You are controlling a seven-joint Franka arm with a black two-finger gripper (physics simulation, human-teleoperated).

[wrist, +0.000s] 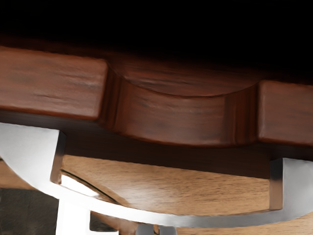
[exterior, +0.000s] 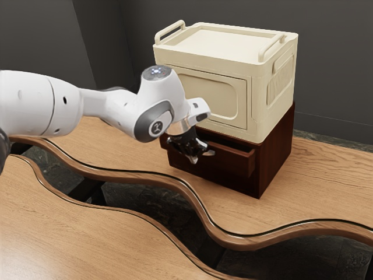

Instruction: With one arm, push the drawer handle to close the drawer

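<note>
Jaws on the black gripper (exterior: pixel 193 157): together or as good as, a thin gap at most, nothing held. They sit at the outer side of the metal handle (wrist: pixel 171 220), close up to the bar; whether they actually touch it can't be told. Handle is on the front of the dark wood drawer (exterior: pixel 238 161). Drawer is partly out, dark interior showing behind its front panel. So: approach looks done, closing isn't. What's left, by the look of it, is a straight push inward until the front sits flush with the cabinet (exterior: pixel 275 153). Cabinet stands on the wooden table (exterior: pixel 332 175), cream box (exterior: pixel 236 71) on top. Arm (exterior: pixel 38 100) reaches in from the exterior view's left.
</note>
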